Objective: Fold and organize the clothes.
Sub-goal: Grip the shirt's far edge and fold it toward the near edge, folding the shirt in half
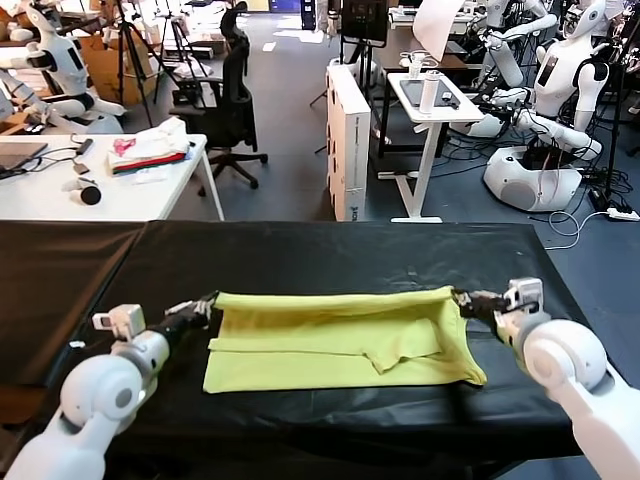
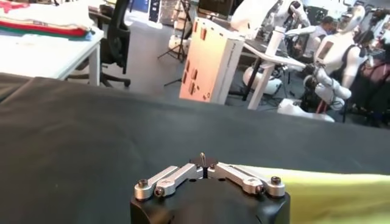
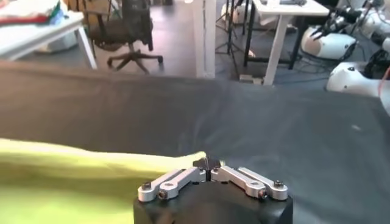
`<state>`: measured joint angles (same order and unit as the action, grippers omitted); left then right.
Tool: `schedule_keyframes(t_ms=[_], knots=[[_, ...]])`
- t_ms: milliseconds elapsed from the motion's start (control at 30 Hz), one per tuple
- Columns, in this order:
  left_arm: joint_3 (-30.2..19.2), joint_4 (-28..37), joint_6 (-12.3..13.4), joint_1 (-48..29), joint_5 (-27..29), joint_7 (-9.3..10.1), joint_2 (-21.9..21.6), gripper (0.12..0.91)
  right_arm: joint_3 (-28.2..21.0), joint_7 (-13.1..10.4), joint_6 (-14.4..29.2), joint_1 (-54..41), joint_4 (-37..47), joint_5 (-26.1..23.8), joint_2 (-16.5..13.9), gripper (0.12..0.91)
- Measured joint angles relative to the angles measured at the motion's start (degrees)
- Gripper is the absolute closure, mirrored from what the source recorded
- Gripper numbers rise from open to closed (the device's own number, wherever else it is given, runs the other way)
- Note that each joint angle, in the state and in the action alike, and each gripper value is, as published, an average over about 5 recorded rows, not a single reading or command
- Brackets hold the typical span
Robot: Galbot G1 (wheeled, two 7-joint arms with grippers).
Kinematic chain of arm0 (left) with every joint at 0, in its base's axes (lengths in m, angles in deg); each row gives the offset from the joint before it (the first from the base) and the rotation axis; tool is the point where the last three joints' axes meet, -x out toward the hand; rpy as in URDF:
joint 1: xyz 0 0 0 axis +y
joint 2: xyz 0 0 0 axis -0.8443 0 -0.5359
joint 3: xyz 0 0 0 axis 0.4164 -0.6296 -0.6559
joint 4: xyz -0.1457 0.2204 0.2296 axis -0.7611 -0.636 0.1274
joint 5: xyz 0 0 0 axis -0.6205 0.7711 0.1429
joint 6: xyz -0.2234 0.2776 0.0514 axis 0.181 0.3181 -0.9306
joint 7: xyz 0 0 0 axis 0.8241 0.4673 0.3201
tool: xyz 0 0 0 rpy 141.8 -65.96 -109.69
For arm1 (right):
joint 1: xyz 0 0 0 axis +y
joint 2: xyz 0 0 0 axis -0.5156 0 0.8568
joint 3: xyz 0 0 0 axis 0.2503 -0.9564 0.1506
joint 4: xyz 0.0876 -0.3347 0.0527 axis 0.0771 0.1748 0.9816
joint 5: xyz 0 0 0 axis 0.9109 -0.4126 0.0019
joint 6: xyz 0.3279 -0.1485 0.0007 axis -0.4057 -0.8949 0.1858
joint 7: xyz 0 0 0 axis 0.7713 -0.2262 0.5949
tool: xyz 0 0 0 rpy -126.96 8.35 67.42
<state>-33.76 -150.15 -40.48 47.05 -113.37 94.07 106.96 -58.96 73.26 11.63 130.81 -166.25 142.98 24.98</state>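
Observation:
The lime T-shirt (image 1: 330, 340) lies folded into a long band across the black table (image 1: 330, 250). Its far edge runs almost straight between my two grippers. My left gripper (image 1: 208, 303) is shut at the far left corner of the shirt. In the left wrist view the fabric (image 2: 329, 192) reaches the closed left gripper (image 2: 204, 163) from one side. My right gripper (image 1: 462, 297) is shut on the far right corner, which is drawn up towards it. In the right wrist view the shirt (image 3: 73, 176) runs right into the closed right gripper (image 3: 207, 161).
Beyond the black table stand a white table with a stack of folded garments (image 1: 150, 150), an office chair (image 1: 235, 110), a white cabinet (image 1: 348, 140) and a small white desk (image 1: 430, 100). Other robots (image 1: 570, 90) stand at the back right.

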Motion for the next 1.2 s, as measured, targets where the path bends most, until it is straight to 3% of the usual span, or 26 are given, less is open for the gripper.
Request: schedule_keyframes(t_ms=[333,867,967,1200], knots=[[2.75,-0.65,1.18,7.56,1.46,-1.55,1.85,0.883,0.32,-0.03,-0.14,2.3,-0.11,-0.01,-0.28,0.886],[4.61,-3.09,2.0,13.92,2.99,-1.42,4.52,0.876,1.47,0.25,0.1,4.49,-1.41,0.13,-0.31,0.867],[4.67,-3.43,1.94,14.67,3.35,-0.92,5.18,0.789,2.26,0.83,0.28,4.89,-2.12,0.41,-0.43,0.749],[6.32,-4.9,1.84,15.88,3.72,-0.44,5.72,0.371,4.15,1.57,0.79,4.08,-2.75,1.11,0.08,0.303]])
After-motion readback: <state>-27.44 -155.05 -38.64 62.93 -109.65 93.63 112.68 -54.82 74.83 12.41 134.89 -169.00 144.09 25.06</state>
